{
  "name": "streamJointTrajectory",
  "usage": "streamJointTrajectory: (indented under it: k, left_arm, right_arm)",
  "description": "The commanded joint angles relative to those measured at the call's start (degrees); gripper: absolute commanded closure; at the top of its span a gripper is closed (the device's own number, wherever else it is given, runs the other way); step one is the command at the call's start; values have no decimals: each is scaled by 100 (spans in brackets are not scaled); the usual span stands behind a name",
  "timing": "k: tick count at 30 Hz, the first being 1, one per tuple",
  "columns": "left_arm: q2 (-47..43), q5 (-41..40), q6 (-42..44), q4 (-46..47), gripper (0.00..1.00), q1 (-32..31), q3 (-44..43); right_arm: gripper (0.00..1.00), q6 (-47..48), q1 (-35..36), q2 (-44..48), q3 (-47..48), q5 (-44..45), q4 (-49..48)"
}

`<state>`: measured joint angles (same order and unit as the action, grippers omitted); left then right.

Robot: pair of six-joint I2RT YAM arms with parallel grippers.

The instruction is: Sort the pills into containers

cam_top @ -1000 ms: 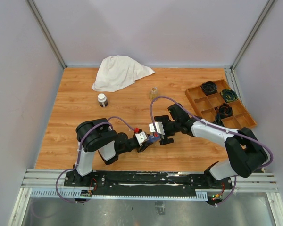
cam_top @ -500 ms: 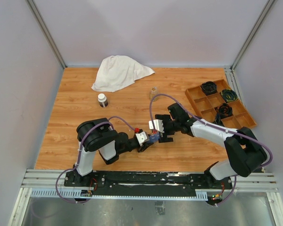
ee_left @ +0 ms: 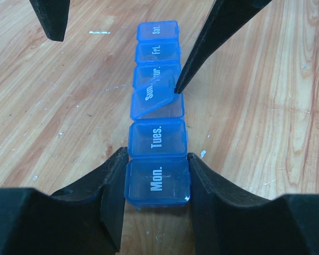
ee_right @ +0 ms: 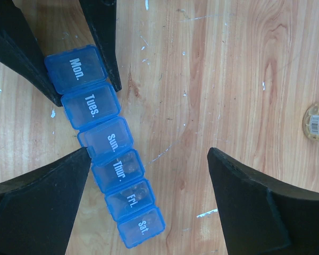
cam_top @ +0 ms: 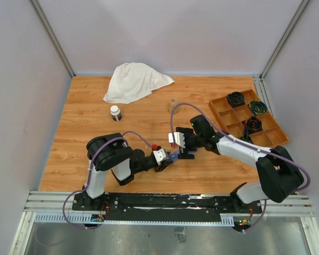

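The containers are one translucent blue pill-organizer strip (ee_left: 157,122), lying on the wooden table with lids marked Mon. to Sat. My left gripper (ee_left: 157,183) is shut on its Mon. end, one finger on each side. The Sun. lid (ee_left: 151,94) is tilted up, ajar. My right gripper (ee_right: 149,151) is open wide above the strip (ee_right: 103,143); one of its fingertips (ee_left: 178,87) touches the Sun. lid's edge. No pills show through the Thur. and Fri. lids (ee_right: 128,194). In the top view the strip (cam_top: 173,155) lies between the left gripper (cam_top: 166,160) and the right gripper (cam_top: 184,154).
A small clear bottle (cam_top: 173,103) stands behind the grippers and shows in the right wrist view (ee_right: 317,121). A white-capped bottle (cam_top: 115,112) stands at left, a white cloth (cam_top: 135,79) at the back. A brown wooden divided tray (cam_top: 226,109) with dark items sits at right.
My right gripper has shifted slightly toward the back and left over the strip. The left gripper has kept its hold on the Mon. end.
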<state>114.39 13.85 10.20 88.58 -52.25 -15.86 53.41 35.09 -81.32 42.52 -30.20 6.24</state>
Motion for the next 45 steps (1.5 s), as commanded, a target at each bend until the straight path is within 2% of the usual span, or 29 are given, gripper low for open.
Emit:
streamJointTrajectory:
  k: [1, 15, 30, 45]
  left_arm:
    - [251, 287, 108, 972, 72, -40, 92]
    - [251, 409, 105, 945, 73, -35, 68]
    - [241, 535, 87, 861, 73, -40, 8]
    - [233, 540, 81, 854, 73, -40, 5]
  right_arm:
    - [9, -297, -69, 88, 159, 188, -191]
    - [13, -995, -72, -154, 259, 729, -489]
    - [16, -1603, 111, -748, 639, 1512, -290]
    - [16, -1975, 112, -786, 785, 1100, -94]
